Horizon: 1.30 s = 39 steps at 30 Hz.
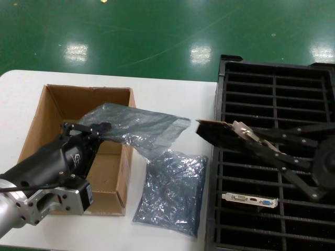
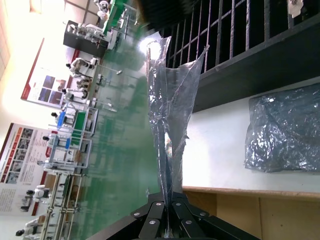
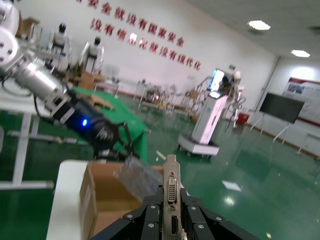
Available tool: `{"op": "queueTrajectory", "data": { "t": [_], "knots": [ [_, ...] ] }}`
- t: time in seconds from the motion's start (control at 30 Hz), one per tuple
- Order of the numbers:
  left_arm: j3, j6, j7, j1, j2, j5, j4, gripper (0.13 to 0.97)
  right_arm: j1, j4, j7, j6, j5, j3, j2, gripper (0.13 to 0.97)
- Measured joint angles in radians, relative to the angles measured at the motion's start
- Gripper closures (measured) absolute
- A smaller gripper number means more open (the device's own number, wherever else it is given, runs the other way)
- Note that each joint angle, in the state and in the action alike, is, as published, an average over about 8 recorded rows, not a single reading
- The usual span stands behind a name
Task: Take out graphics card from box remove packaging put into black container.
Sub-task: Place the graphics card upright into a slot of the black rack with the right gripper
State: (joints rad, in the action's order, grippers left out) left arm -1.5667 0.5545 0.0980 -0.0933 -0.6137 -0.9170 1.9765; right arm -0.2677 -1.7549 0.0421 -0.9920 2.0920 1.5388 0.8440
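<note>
My left gripper [image 1: 90,128] is shut on an empty silvery packaging bag [image 1: 138,127] and holds it above the open brown box [image 1: 111,175]. The left wrist view shows the bag [image 2: 169,115] pinched edge-on between the fingertips [image 2: 156,204]. My right gripper [image 1: 250,137] is shut on the graphics card [image 1: 215,133] at its silver bracket and holds it above the left edge of the black container [image 1: 272,83]. In the right wrist view the bracket [image 3: 171,182] stands between the closed fingers. The bag and card are apart.
A second crinkly bag [image 1: 170,191] lies flat on the white table [image 1: 172,94] between box and container, and also shows in the left wrist view [image 2: 285,129]. Another card's bracket [image 1: 250,200] sits in a near slot of the container.
</note>
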Motion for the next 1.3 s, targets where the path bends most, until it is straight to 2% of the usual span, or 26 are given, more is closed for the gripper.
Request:
{"op": "queueTrajectory", "data": {
  "t": [0.3, 0.8, 1.03, 1.3],
  "knots": [
    [0.000, 0.000, 0.000, 0.000, 0.000, 0.000, 0.000, 0.958, -0.011, 0.022, -0.033, -0.026, -0.046, 0.016, 0.106, 0.907],
    [0.000, 0.000, 0.000, 0.000, 0.000, 0.000, 0.000, 0.958, -0.025, 0.022, -0.056, -0.013, -0.069, 0.035, 0.116, 0.907],
    [0.000, 0.000, 0.000, 0.000, 0.000, 0.000, 0.000, 0.958, -0.114, 0.002, -0.165, -0.002, -0.153, 0.128, 0.118, 0.907],
    [0.000, 0.000, 0.000, 0.000, 0.000, 0.000, 0.000, 0.958, -0.289, 0.010, -0.240, -0.117, -0.277, 0.266, 0.120, 0.907]
  ]
}}
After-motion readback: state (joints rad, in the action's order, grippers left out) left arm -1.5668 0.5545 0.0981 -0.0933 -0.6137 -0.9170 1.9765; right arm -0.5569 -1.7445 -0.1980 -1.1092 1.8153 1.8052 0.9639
